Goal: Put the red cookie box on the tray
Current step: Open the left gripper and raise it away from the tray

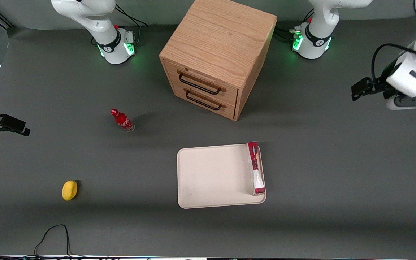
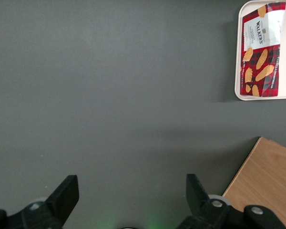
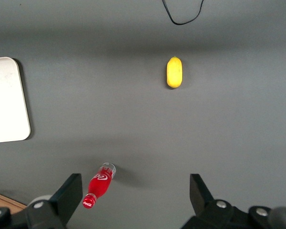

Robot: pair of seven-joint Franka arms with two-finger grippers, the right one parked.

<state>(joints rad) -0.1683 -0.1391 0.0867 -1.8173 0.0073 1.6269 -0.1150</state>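
Observation:
The red cookie box (image 1: pixel 255 168) stands on its long edge inside the cream-beige tray (image 1: pixel 211 177), along the tray's rim toward the working arm's end. In the left wrist view the box (image 2: pixel 260 50) shows its printed face, lying in the tray (image 2: pixel 238 71). My left gripper (image 1: pixel 356 90) is open and empty. It hangs above bare table at the working arm's end, well away from the tray and farther from the front camera than it. Its fingers (image 2: pixel 66 191) are spread wide around the gripper's middle (image 2: pixel 131 183).
A wooden drawer cabinet (image 1: pixel 215 54) stands farther from the front camera than the tray; its corner shows in the left wrist view (image 2: pixel 267 186). A small red bottle (image 1: pixel 122 120) and a yellow lemon-like object (image 1: pixel 69 190) lie toward the parked arm's end. A black cable (image 1: pixel 54 234) loops at the near edge.

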